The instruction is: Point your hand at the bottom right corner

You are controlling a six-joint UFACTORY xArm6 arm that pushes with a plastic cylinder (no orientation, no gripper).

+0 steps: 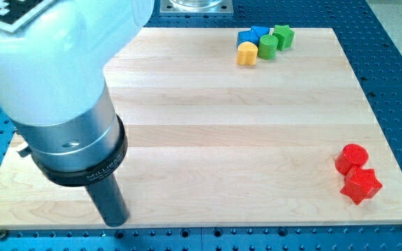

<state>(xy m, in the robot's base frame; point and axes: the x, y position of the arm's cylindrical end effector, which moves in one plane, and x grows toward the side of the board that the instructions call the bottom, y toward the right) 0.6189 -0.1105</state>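
Open board along the view's bottom, red cylinder (352, 157) and red star (361, 185) near the right corner

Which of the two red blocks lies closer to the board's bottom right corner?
The red star-shaped block, just below and right of the red round block, touching it. My tip is far off at bottom left.

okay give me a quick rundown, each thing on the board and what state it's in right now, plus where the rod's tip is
my tip: near the board's bottom left corner, touching no block
red cylinder: flat, touching the red star
red star: flat, near the bottom right corner
yellow block: in the top cluster
green cylinder: same cluster
green star: same cluster
blue blocks: same cluster
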